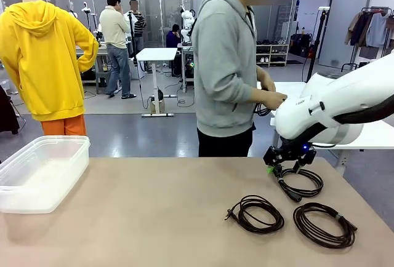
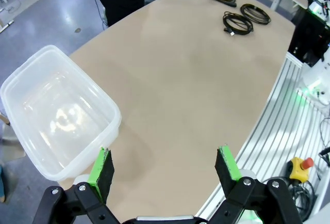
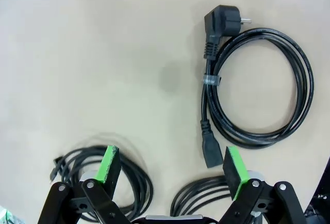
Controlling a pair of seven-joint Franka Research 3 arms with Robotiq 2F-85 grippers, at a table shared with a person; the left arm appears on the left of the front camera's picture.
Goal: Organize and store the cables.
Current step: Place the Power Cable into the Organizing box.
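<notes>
Three coiled black cables lie on the right part of the tan table (image 1: 154, 218): one far coil (image 1: 301, 184), one in the middle (image 1: 255, 213) and one near the right edge (image 1: 324, 224). My right gripper (image 1: 280, 168) hovers just above the far coil, open and holding nothing. In the right wrist view the right gripper (image 3: 170, 170) stands open over the table. A coil with a large power plug (image 3: 258, 84) lies ahead of it, and two other coils (image 3: 103, 172) (image 3: 206, 195) lie by its fingers. My left gripper (image 2: 165, 170) is open and empty, high over the table's left side.
A clear plastic bin (image 1: 43, 171) (image 2: 56, 115) sits empty at the table's left end. A person in a grey hoodie (image 1: 225, 64) stands at the far side, hands away from the table. A white side table (image 1: 375, 135) stands behind the right arm.
</notes>
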